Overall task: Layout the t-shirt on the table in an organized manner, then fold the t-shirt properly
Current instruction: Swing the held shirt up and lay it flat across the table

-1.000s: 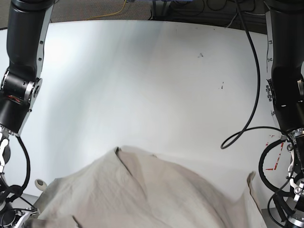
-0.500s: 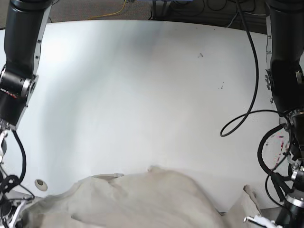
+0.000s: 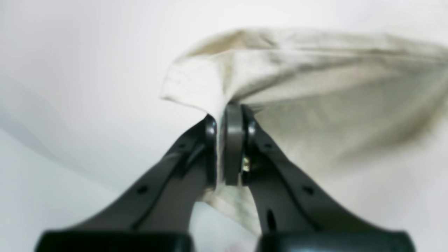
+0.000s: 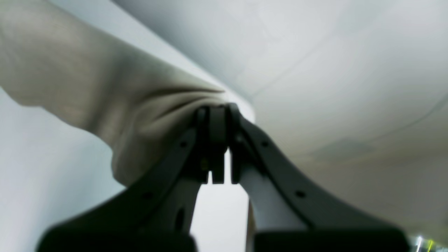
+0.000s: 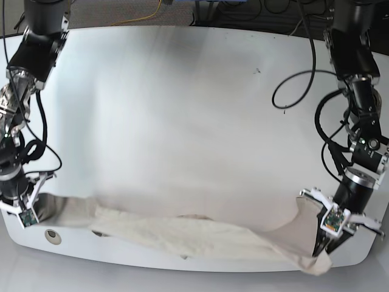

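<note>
The beige-grey t-shirt hangs as a long, wrinkled band in the air above the white table, stretched between both grippers. My left gripper, at the right of the base view, is shut on the shirt's right end, which droops. In the left wrist view the fabric is pinched between the closed fingers of that gripper. My right gripper, at the left of the base view, is shut on the shirt's left end. The right wrist view shows cloth bunched at its tips.
A round grommet hole sits in the table's near left corner, seen just below the shirt. Small dark specks mark the far right of the tabletop. Black cables loop from the arm on the right, and more wires lie beyond the far edge.
Both arms have swung out and down into the base view. The shirt, earlier a raised heap close to the camera, is now pulled wide in the air above the table.
</note>
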